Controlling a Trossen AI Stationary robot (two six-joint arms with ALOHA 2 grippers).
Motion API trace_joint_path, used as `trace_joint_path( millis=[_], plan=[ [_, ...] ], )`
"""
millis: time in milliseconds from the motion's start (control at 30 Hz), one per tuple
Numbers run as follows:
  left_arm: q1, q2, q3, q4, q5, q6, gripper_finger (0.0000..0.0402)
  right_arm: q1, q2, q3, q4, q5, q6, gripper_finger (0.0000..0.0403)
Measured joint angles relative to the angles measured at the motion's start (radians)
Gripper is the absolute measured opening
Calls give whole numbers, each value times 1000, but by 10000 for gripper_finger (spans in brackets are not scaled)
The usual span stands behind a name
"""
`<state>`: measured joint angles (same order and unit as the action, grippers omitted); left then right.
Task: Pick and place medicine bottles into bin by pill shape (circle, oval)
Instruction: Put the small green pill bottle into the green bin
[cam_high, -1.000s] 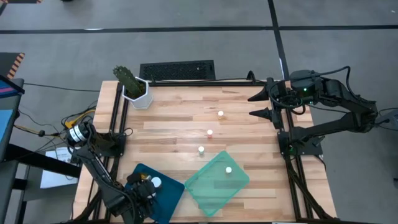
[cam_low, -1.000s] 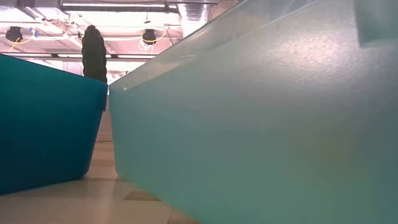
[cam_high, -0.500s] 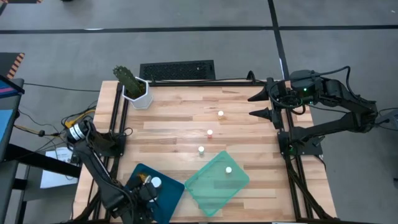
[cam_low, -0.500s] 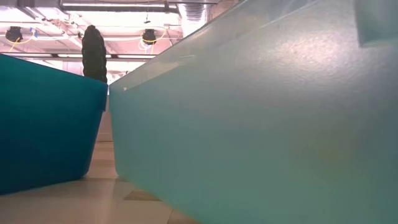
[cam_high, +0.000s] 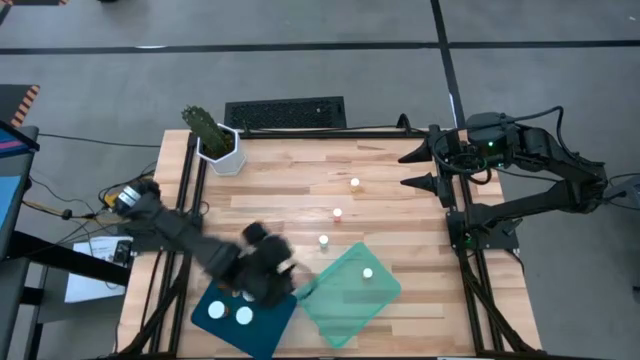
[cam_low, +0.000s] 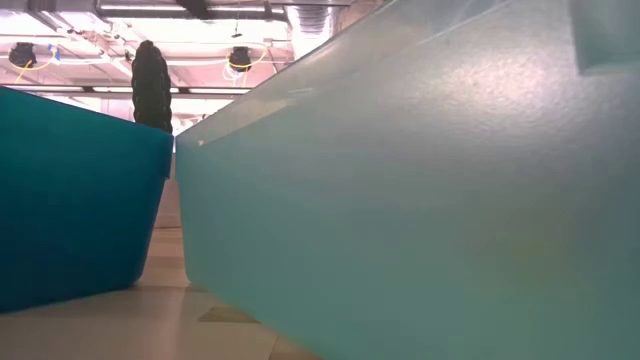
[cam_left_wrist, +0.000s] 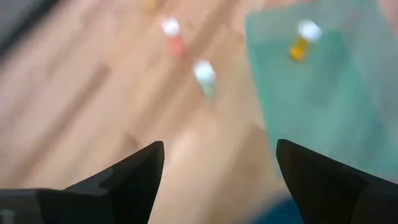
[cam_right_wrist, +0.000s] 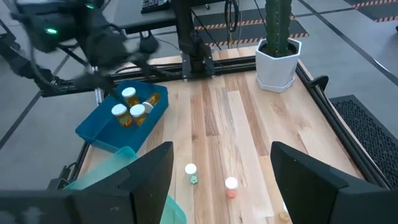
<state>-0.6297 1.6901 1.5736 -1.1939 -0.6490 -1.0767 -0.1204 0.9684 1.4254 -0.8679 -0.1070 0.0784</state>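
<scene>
Medicine bottles (cam_high: 228, 313) sit sorted in the dark blue bin (cam_high: 262, 328), lower left; left gripper (cam_high: 262, 268) above, jaws spread and empty; right gripper (cam_high: 420, 167) waits, jaws spread.

text: none legible | medicine bottles (cam_right_wrist: 129, 102): any labels too small and blurred to read | blue bin (cam_high: 262, 318): no marking seen | green bin (cam_high: 345, 300): no marking seen | keyboard (cam_high: 285, 112): keys perhaps printed, unreadable
</scene>
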Motion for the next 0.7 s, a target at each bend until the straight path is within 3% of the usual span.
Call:
trace_joint_path(
  millis=[100,267,433,567,700],
  plan=[
    [146,0,-45,185,39,275,304,0,0,0,0,0,0,282],
    [346,2,-180,574,226,632,304,0,0,0,0,0,1,282],
    [475,2,-322,806,334,747,304,0,0,0,0,0,3,282],
    [512,14,-404,1013,478,806,304,0,0,0,0,0,3,282],
    [497,51,-431,1031,472,842,304,0,0,0,-3,0,2,282]
  ],
)
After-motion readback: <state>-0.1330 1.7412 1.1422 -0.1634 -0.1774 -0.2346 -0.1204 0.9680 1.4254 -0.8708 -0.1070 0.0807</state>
